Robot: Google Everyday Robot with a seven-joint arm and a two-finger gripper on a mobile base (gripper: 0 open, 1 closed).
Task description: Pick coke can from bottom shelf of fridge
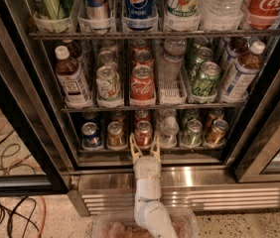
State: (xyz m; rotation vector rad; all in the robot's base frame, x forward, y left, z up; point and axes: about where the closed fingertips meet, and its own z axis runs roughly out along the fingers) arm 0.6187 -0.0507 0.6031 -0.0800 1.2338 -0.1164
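Hand (pixel 145 149) is low centre, at the front lip of the bottom shelf (pixel 194 148) of the fridge (pixel 25 98), fingers spread in a V, gripping nothing. Coke can (pixel 143 133) stands upright right behind and just above the hand, front of its lane; fingertips (pixel 156 144) flank the can's base. Can't tell if they touch it. Left of the hand on the same shelf: gold-brown can (pixel 115 134), then blue-and-silver can (pixel 91 136) further left. Right of the hand: clear bottle (pixel 168 130), then green can (pixel 193 132), then another gold-brown can (pixel 216 131) tilted, far right. One tier above the hand, directly in line: bigger red cola can (pixel 142 85), with a pale green can (pixel 109 85) to its left and a tea bottle (pixel 70 79) further left. Top tier, well above the hand: Pepsi can (pixel 140 1). White arm (pixel 148 192) runs straight down from the hand across the ribbed steel base (pixel 229 195) to the bottom edge. Clear bin (pixel 109 224) sits below the hand around the arm; contents pinkish, can't make them out. Cables (pixel 3 214) on the floor, lower left of the hand.
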